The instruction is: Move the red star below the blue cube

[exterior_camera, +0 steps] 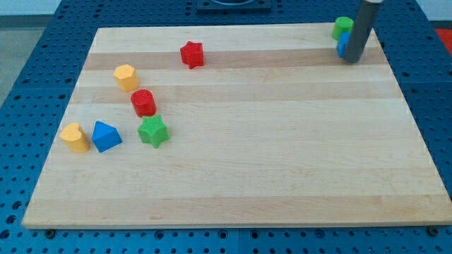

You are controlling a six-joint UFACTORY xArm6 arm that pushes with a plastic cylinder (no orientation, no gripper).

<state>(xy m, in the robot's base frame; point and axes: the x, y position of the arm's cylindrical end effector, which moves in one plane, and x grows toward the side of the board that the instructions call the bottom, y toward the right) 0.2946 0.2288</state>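
Camera view findings are being recorded as follows. The tool is a bare rod with no jaws, so nothing is being held; its tip [351, 61] is being rested at the surface's [240, 183] top-right corner, touching or just beside the blue cube [342, 45], which is being largely hidden by the rod. A green block [344, 27], shape unclear, is being seen just above the cube.

The red star [191, 54] is being left near the top edge, well apart from the tip, left of centre.

Risk is being judged thus: the cube is lying close to the top and right edges, and any sweep away by the rod could be nudging it off-target. Open room is being noted across the centre and right, so a clear path is being offered below the cube.
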